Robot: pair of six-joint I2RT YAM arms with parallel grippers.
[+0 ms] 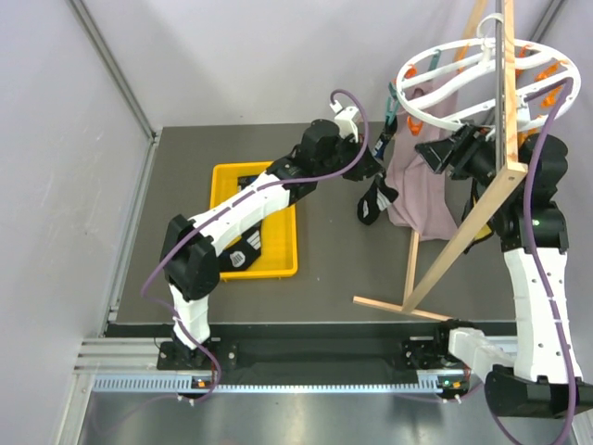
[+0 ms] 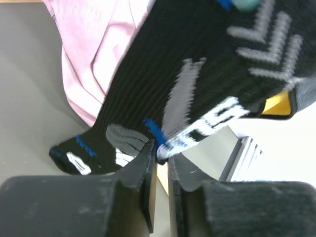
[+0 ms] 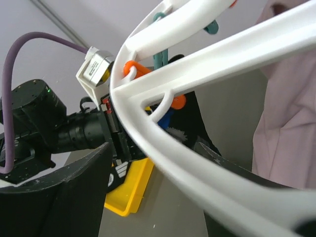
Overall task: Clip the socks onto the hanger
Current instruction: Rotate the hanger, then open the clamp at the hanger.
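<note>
One pink garment (image 1: 422, 190) hangs just beside socks (image 1: 374, 201).

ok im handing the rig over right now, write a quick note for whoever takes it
Left end effector: almost shut, pinching the edge of a black sock.
Right end effector: jaws open below the white rim of the hanger; they hold nothing.
Things: the sock hangs at the hanger's rim under a teal clip, beside a pink garment.
Done: this sock looks clipped at its top.
Left: confirm the clip holds, let go, then clip the second sock, which lies in the yellow tray.
</note>
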